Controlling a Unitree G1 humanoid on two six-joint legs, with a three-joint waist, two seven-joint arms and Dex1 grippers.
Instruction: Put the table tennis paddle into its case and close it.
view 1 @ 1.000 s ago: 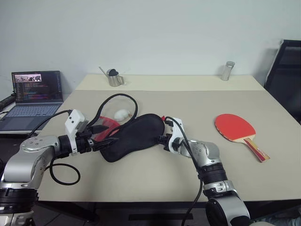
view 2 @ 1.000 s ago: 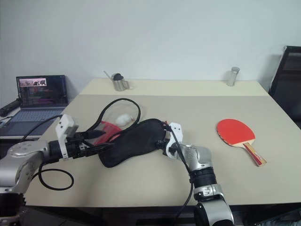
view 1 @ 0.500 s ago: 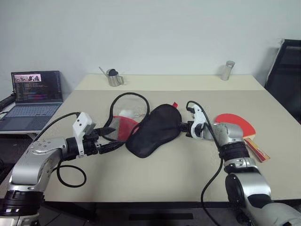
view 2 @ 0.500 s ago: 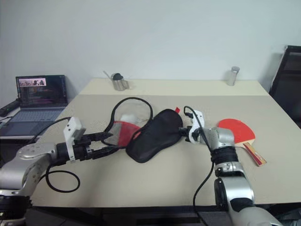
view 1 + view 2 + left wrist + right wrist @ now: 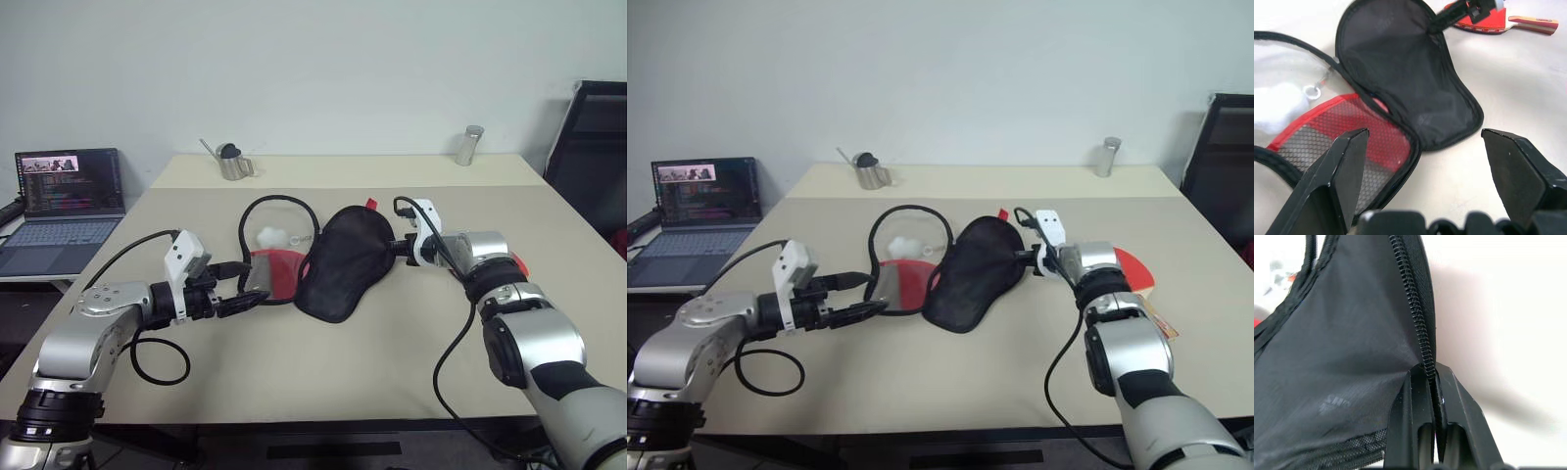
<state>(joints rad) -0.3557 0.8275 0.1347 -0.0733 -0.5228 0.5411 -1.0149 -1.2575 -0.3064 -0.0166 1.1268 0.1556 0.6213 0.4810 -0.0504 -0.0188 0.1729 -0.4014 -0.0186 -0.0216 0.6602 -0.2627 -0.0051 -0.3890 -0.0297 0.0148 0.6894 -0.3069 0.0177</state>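
Left eye view: at frame center we see the right gripper [image 5: 396,248] clamped on the case [image 5: 348,259]; at left, the left gripper [image 5: 245,297] spread, empty. Left wrist view: the paddle [image 5: 1488,22] lies upper right.

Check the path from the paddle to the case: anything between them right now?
Yes. The right gripper, shut on the case's zipper edge, and its forearm lie between the case and the table tennis paddle, partly hiding the paddle. The left gripper hangs open at the case's red side.
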